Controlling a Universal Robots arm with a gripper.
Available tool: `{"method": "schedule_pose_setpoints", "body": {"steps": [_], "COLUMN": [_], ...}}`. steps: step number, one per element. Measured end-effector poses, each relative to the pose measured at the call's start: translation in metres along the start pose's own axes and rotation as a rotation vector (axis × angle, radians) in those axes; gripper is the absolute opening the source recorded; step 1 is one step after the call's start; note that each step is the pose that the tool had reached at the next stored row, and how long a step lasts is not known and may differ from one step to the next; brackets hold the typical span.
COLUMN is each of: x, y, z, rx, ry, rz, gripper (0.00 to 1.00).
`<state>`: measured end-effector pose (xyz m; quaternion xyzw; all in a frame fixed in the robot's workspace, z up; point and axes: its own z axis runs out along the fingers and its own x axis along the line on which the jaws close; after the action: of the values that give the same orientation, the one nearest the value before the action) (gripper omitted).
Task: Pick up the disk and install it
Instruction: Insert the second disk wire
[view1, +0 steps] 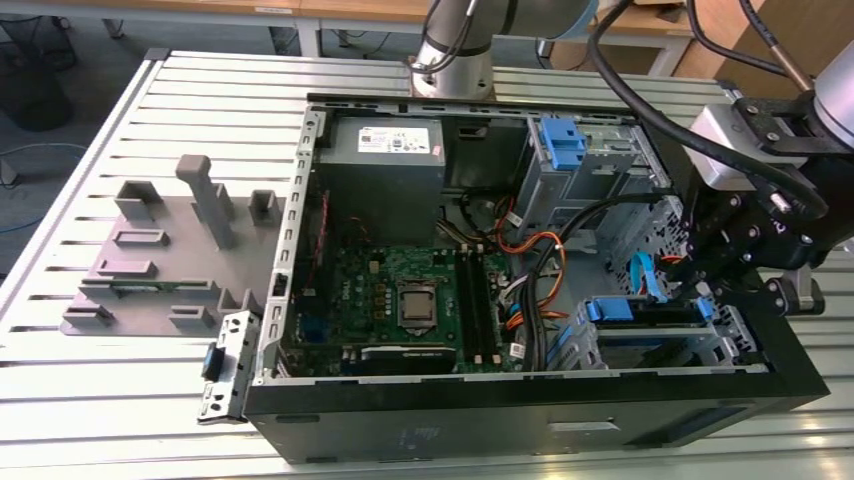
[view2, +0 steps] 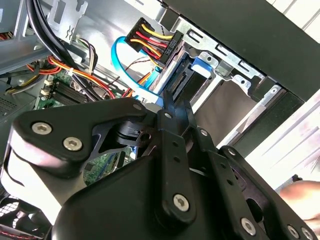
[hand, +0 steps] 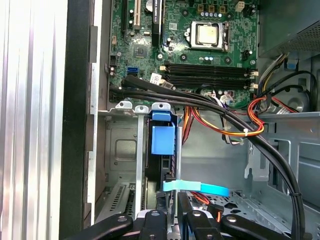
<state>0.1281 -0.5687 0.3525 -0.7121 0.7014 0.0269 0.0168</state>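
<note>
The disk (view1: 643, 311) sits in the lower drive cage at the front right of the open computer case, its blue carrier bracket (hand: 163, 139) facing up. My gripper (view1: 703, 292) hangs just over the cage's right side. In both wrist views the black fingers (view2: 175, 107) stand slightly open, tips at the disk's (hand: 167, 170) cable end. I see nothing held between them. A light blue data cable (hand: 196, 187) crosses just above the fingertips (hand: 159, 216). A plug with red, yellow and black wires (view2: 151, 37) hangs beside the disk's blue bracket (view2: 202, 65).
The case (view1: 534, 405) lies open on a slatted metal table (view1: 107, 400). Inside are a motherboard (view1: 414, 300), a grey power supply (view1: 384, 150), an upper cage with a blue latch (view1: 561, 140) and thick black cables (hand: 235, 125). A grey fixture block (view1: 167, 250) stands at the exterior view's left.
</note>
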Motion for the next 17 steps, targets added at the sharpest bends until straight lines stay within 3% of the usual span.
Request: {"method": "schedule_pose_setpoints", "body": {"steps": [5,17], "x": [-0.0031,-0.0177], "y": [-0.0001,-0.0035], "z": [0.0001,0.0011], "rx": [0.0,0.0], "ry": [0.0002,0.0001], "rz": [0.0,0.0], "gripper": [0.24,0.24]}}
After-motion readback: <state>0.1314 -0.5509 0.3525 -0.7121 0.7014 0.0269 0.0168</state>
